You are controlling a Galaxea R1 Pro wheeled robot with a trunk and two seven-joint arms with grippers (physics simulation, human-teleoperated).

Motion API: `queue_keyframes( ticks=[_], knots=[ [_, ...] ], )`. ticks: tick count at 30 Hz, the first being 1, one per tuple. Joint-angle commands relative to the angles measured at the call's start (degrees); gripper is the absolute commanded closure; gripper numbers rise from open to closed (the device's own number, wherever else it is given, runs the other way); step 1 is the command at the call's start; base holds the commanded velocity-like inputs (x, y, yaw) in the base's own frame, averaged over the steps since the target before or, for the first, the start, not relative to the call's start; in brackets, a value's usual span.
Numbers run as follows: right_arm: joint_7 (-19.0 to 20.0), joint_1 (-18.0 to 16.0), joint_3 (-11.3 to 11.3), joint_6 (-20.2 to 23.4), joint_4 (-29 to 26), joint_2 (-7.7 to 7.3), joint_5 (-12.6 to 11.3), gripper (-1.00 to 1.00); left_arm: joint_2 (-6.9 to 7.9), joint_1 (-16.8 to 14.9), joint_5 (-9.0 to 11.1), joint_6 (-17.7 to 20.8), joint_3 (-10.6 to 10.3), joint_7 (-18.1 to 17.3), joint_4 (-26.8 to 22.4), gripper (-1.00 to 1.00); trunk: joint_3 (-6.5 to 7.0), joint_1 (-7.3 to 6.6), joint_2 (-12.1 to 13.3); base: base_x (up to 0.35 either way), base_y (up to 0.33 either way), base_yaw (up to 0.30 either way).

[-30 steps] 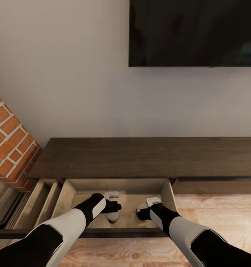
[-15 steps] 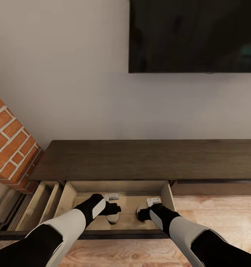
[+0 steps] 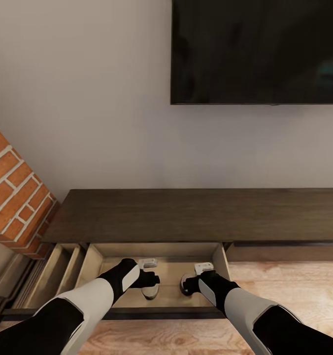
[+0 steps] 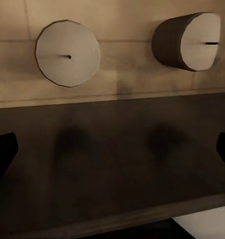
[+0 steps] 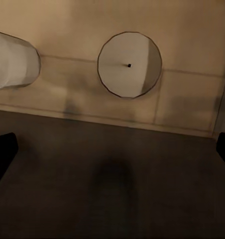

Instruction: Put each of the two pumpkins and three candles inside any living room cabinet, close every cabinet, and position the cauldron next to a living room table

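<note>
Candles [image 4: 67, 53] on drawer floor beneath both spread grippers [image 3: 151, 282].

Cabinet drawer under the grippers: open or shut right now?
Open. The drawer is pulled out of the cabinet, its beige inside exposed, with two candles standing on its floor.

- Plain off-white wall [image 3: 87, 98], evenly lit.
- Black wall-mounted TV [image 3: 257, 49], upper right, cut off by the frame.
- Red brick column [image 3: 14, 192] at left, white mortar.
- Light wood plank floor [image 3: 284, 281] at lower right.
</note>
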Motion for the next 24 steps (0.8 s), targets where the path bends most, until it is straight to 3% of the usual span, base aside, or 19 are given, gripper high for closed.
queue_keyframes(
  ticks=[1, 24],
  knots=[
    [-0.3, 0.0, 0.5, 0.3, -0.1, -0.01, -0.6, -1.00, 0.00, 0.0, 0.5, 0.2, -0.3, 0.3, 0.0, -1.00, 0.15, -0.23, 0.4, 0.000, 0.000, 0.000],
    [-0.2, 0.0, 0.5, 0.3, -0.1, -0.01, -0.7, -1.00, 0.00, 0.0, 0.5, 0.2, -0.2, 0.2, 0.0, -1.00, 4.28, -5.28, 9.6, 0.000, 0.000, 0.000]
  ],
)
